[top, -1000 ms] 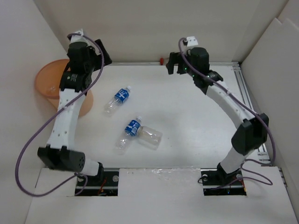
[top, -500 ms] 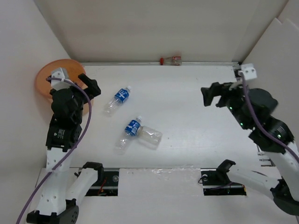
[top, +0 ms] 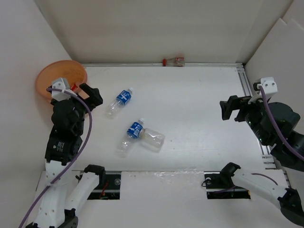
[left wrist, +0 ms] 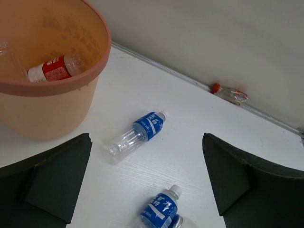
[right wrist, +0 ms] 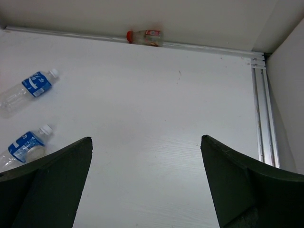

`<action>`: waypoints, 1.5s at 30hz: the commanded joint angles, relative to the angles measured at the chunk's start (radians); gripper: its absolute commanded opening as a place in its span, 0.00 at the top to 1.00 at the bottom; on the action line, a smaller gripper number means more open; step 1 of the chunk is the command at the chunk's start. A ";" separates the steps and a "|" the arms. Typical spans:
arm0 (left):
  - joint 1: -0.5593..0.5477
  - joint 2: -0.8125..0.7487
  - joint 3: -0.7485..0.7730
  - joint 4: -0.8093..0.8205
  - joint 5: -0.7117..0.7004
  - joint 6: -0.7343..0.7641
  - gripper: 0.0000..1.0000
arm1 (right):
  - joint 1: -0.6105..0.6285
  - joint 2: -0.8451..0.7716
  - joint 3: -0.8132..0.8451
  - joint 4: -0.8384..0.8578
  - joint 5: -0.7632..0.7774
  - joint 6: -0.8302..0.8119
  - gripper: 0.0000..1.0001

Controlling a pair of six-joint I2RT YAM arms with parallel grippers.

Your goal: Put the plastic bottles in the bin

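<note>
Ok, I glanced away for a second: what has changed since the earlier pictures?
The left gripper drew back from the far side to beside the orange bin. The right gripper drew back from the red-capped bottle to the right side. Both are open and empty; nothing was gripped or released. The blue-labelled bottles, the clear bottle, the red-capped one and the bin stayed put.

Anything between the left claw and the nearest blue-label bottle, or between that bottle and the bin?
Nothing visible: only bare table lies between the left claw and the blue-label bottle, and between it and the orange bin.
</note>
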 commanded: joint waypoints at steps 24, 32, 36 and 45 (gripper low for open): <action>-0.004 -0.051 -0.155 0.116 -0.063 -0.008 0.00 | 0.010 0.006 -0.029 0.049 0.095 -0.042 0.00; -0.004 -0.042 -0.155 0.116 -0.044 -0.026 0.00 | 0.010 -0.017 -0.029 0.049 0.116 -0.042 0.00; -0.004 -0.033 -0.164 0.116 -0.020 -0.026 0.00 | 0.020 -0.039 -0.051 0.049 0.126 -0.042 0.00; -0.004 -0.042 -0.164 0.116 -0.020 -0.026 0.00 | 0.041 -0.039 -0.060 0.058 0.136 -0.042 0.00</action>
